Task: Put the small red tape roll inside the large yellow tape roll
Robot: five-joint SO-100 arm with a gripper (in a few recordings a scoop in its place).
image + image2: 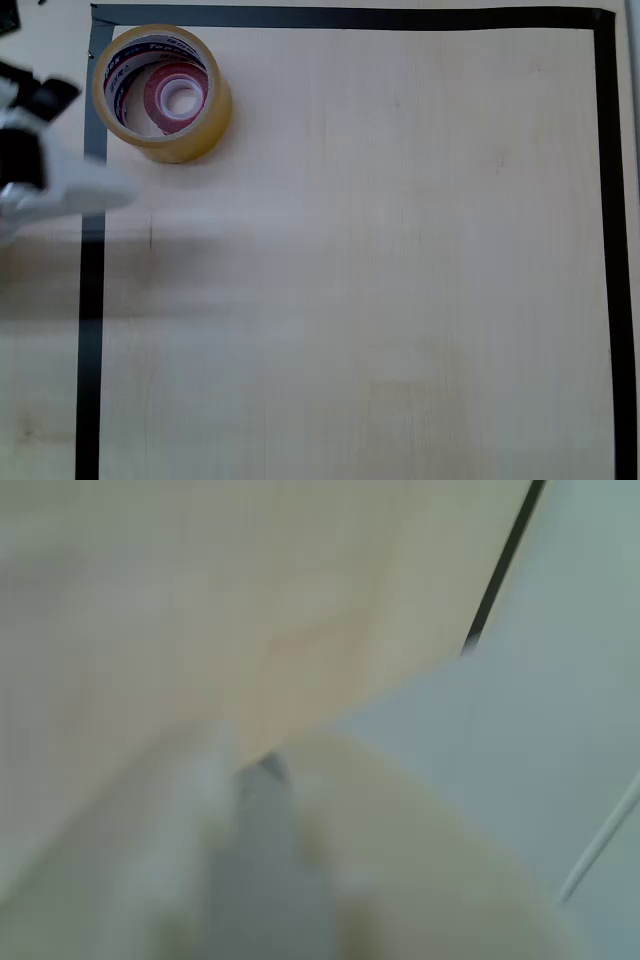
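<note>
In the overhead view the large yellow tape roll lies flat in the taped area's top left corner. The small red tape roll lies flat inside its hole, white core up. My gripper is a blurred white shape at the left edge, below and left of the rolls and apart from them. The wrist view is heavily blurred. There the pale fingers appear to meet at the gripper's tip, with nothing between them.
Black tape frames the light wooden table on the left, top and right. In the wrist view a black tape line runs beside a pale grey surface past the table edge.
</note>
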